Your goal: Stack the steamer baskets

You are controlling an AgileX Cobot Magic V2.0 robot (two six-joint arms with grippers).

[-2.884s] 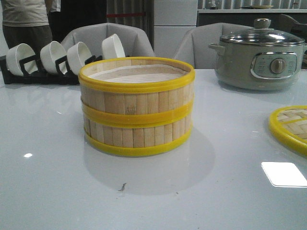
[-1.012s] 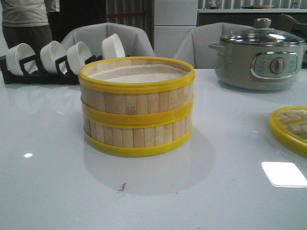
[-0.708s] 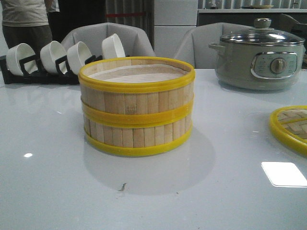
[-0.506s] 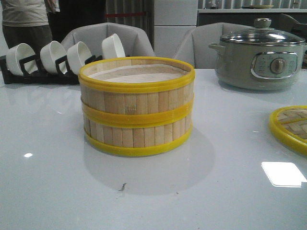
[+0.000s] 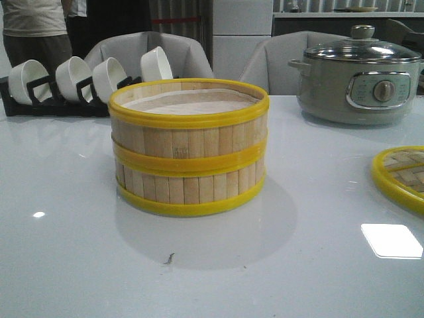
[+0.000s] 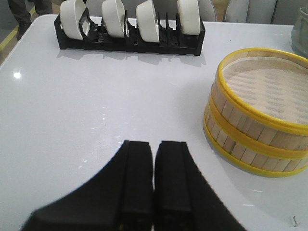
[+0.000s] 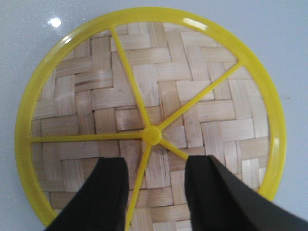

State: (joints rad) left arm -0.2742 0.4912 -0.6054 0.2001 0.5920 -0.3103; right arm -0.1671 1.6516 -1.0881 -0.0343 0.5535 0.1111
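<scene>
Two steamer baskets stand stacked at the table's middle, the upper one (image 5: 189, 126) seated squarely on the lower one (image 5: 191, 189). Both have bamboo slats and yellow rims, and pale paper lines the top. The same stack (image 6: 260, 115) shows in the left wrist view, off to one side of my left gripper (image 6: 154, 147). That gripper is shut with nothing between its black fingers, hovering over bare table. My right gripper (image 7: 156, 166) is open above the woven bamboo lid (image 7: 96, 96), straddling a yellow spoke near the small hub (image 7: 151, 135). Neither gripper appears in the front view.
A grey-green electric pot (image 5: 358, 76) with a glass lid stands at the back right. A black rack of several white bowls (image 5: 79, 79) runs along the back left. The woven lid (image 5: 401, 175) lies at the right edge. Chairs and a person stand behind the table.
</scene>
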